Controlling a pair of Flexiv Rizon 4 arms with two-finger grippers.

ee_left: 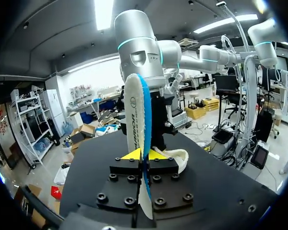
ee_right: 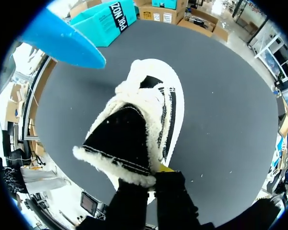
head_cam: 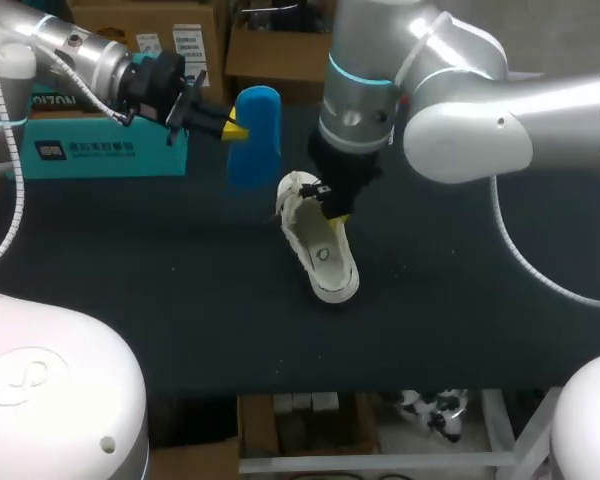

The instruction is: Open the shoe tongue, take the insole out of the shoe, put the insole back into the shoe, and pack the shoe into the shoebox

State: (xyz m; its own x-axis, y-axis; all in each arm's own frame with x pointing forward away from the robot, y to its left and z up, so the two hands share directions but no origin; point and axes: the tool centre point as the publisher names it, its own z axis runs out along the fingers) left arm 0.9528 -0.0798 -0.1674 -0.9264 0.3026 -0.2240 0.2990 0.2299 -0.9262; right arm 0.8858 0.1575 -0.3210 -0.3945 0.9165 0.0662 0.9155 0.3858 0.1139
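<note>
A white shoe (head_cam: pixel 322 258) with fleece lining lies on the dark table, toe toward the back. My right gripper (head_cam: pixel 332 205) is shut on its black, fleece-edged tongue (ee_right: pixel 120 139), holding it pulled back from the shoe (ee_right: pixel 169 98); the right gripper (ee_right: pixel 156 173) shows one yellow tip. The blue insole (head_cam: pixel 255 135) hangs in the air behind and left of the shoe, held on edge. My left gripper (head_cam: pixel 230 125) is shut on it. In the left wrist view the insole (ee_left: pixel 137 115) stands upright between the yellow tips of the left gripper (ee_left: pixel 143 154), with the shoe (ee_left: pixel 176 158) beyond.
A teal shoebox (head_cam: pixel 100 150) stands at the back left of the table (head_cam: pixel 160 290), seen also as the shoebox (ee_right: pixel 103 21) beyond the shoe. My right arm (ee_left: pixel 139 52) stands over the shoe.
</note>
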